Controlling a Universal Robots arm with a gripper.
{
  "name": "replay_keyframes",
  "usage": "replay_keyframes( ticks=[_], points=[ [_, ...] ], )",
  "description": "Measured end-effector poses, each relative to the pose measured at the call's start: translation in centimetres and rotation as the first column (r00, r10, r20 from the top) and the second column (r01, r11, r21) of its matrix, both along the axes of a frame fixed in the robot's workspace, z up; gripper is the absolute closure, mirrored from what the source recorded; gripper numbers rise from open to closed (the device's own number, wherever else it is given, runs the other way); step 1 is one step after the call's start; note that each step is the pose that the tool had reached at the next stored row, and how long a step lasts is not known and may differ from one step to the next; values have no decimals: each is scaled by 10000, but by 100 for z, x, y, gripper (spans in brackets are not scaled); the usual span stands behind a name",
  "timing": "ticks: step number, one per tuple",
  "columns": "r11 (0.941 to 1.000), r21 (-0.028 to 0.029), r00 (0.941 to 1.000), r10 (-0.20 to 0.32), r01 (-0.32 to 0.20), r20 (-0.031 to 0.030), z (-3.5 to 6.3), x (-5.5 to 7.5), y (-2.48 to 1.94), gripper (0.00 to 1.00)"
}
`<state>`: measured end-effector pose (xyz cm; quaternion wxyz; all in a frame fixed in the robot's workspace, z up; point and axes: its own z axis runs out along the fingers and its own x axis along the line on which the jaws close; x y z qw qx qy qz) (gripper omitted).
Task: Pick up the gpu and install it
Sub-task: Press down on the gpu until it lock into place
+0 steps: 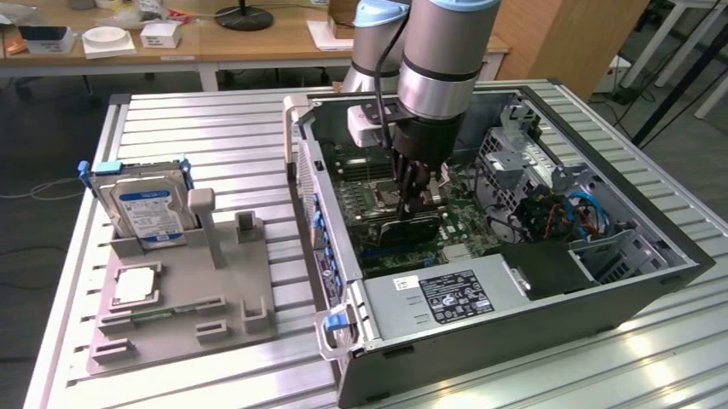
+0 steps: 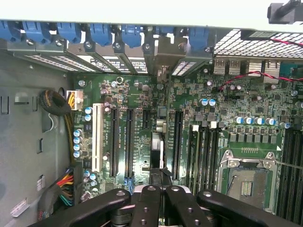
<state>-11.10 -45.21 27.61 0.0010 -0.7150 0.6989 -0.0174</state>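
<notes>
My gripper (image 2: 157, 201), clenched on the top edge of the gpu (image 2: 156, 150), inside the open computer case (image 1: 637, 281). The card stands on edge over the motherboard (image 2: 137, 90), among the long slots and parallel to them. Its long axis runs from my gripper to the rear wall, bracket (image 2: 161, 71) end there. Judged light and stiff but fragile: best pinched at the bare board edge.
</notes>
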Motion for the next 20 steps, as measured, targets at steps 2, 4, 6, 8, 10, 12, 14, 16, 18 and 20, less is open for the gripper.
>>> replay_keyframes(
  ticks=[2, 4, 6, 8, 10, 12, 14, 16, 18, 20],
  points=[
    [10000, 0, 10000, 0, 0, 0, 0, 0, 0, 89],
    [10000, 0, 10000, 0, 0, 0, 0, 0, 0, 89],
    [10000, 1, 10000, 0, 0, 1, -5, 0, 0, 89],
    [10000, 0, 10000, 0, 0, 0, -26, 0, 0, 89],
    [10000, -9, 10000, 1, -1, 0, -52, 0, 0, 89],
    [10000, -19, 10000, 1, -1, -4, -57, 0, 0, 89],
    [10000, -15, 10000, 0, 0, -3, -68, 0, 0, 89],
    [10000, -19, 10000, 0, 0, -5, -81, 0, 0, 89],
    [10000, -17, 10000, 0, 0, -5, -84, 0, 0, 89],
    [10000, -17, 10000, 0, 0, -4, -89, 0, 0, 89]
  ],
)
